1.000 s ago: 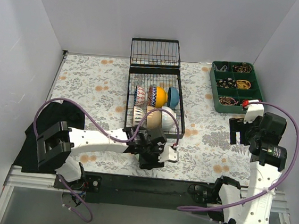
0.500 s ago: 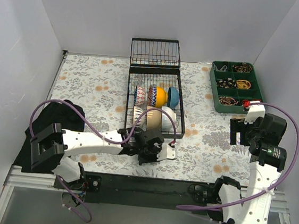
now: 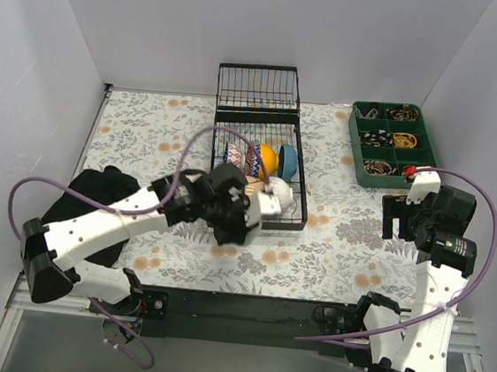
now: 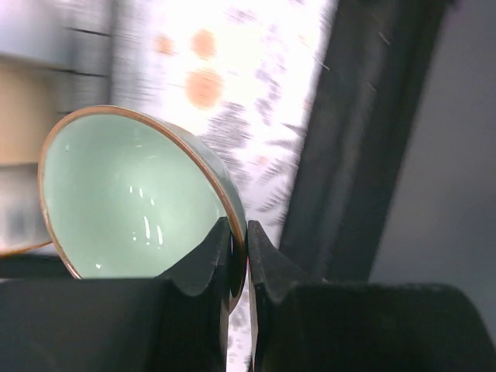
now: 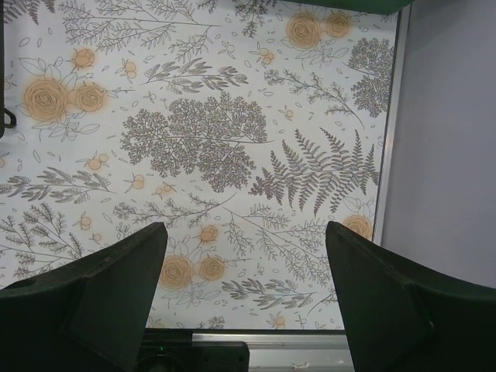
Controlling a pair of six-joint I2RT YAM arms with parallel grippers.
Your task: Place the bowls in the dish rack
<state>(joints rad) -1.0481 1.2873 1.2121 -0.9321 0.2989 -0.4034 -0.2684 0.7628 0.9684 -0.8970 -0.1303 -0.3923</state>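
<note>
My left gripper (image 3: 267, 204) is at the near end of the black wire dish rack (image 3: 299, 202). In the left wrist view this gripper (image 4: 239, 249) is shut on the rim of a bowl (image 4: 132, 194), pale green inside with a brown rim, one finger inside it and one outside. The rack holds a striped bowl (image 3: 233, 156), a red-patterned bowl (image 3: 255, 158), a yellow-orange bowl (image 3: 269, 159) and a blue-inside bowl (image 3: 289, 159) on edge. A white bowl (image 3: 281, 189) stands nearer me. My right gripper (image 3: 401, 218) is open and empty above the floral cloth (image 5: 201, 147).
A green compartment tray (image 3: 393, 146) with small items sits at the back right. A black cloth (image 3: 97, 190) lies at the left edge under my left arm. The rack's wire-grid end section (image 3: 259, 87) stands at the back. White walls close in three sides.
My left arm has risen at the near end of the rack, its gripper now shut on the bowl. The right arm has not moved.
</note>
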